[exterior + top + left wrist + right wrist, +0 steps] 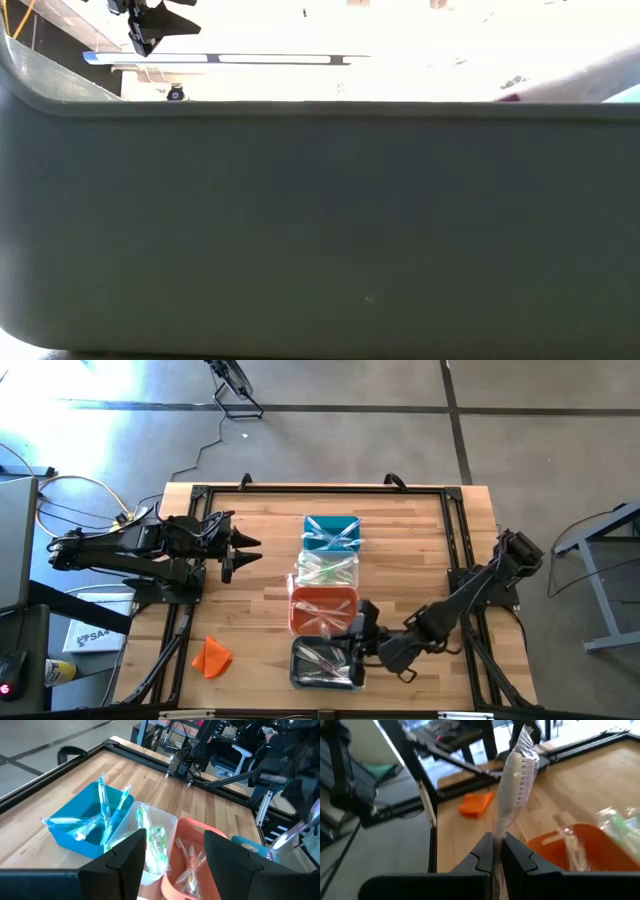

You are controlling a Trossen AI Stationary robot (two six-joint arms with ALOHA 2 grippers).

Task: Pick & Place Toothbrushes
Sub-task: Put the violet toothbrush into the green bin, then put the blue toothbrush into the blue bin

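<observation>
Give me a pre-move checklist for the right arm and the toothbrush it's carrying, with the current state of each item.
1. Grip: right gripper shut on a wrapped white toothbrush, handle pinched between the fingers. Ok.
2. Brush attitude: it stands up out of the fingers, head clear of them. Ok.
3. Position: in the high view the right gripper is over the seam between the orange bin and the grey bin. Which bin it is meant for: cannot tell.
4. Bins: teal bin, clear bin, orange and grey bins sit in one row, all holding brushes. Ok.
5. Left gripper: open, empty, beside the row and well apart from the right arm. Ok.
</observation>
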